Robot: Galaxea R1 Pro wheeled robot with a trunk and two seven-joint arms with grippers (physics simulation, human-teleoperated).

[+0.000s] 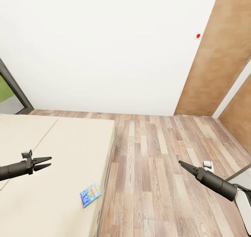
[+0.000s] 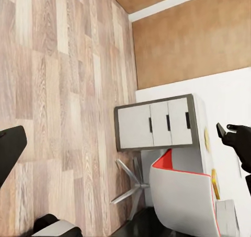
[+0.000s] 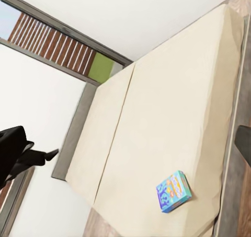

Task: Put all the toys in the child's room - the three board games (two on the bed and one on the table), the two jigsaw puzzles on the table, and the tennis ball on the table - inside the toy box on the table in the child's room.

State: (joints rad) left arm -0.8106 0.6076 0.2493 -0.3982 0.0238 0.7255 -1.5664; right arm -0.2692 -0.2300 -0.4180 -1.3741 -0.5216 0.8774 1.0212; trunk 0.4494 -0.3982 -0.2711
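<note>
Nearest, at the lower left of the head view, the left gripper (image 1: 47, 163) is seen above the bed (image 1: 62, 153), its fingers parted narrowly with nothing between them. At the lower right, the right gripper (image 1: 181, 163) is held over the wood floor (image 1: 157, 167), its fingers spread apart and gripping nothing. Between the two, low in the frame, a light blue board game (image 1: 90, 195) is laid flat on the bed, just beside the mattress edge nearest the floor and well apart from both grippers. Farther up, a white wall (image 1: 104, 49) is met, with brown wood panels (image 1: 216, 63) at the upper right. In the left wrist view, a white drawer unit (image 2: 157, 123) is shown.
</note>
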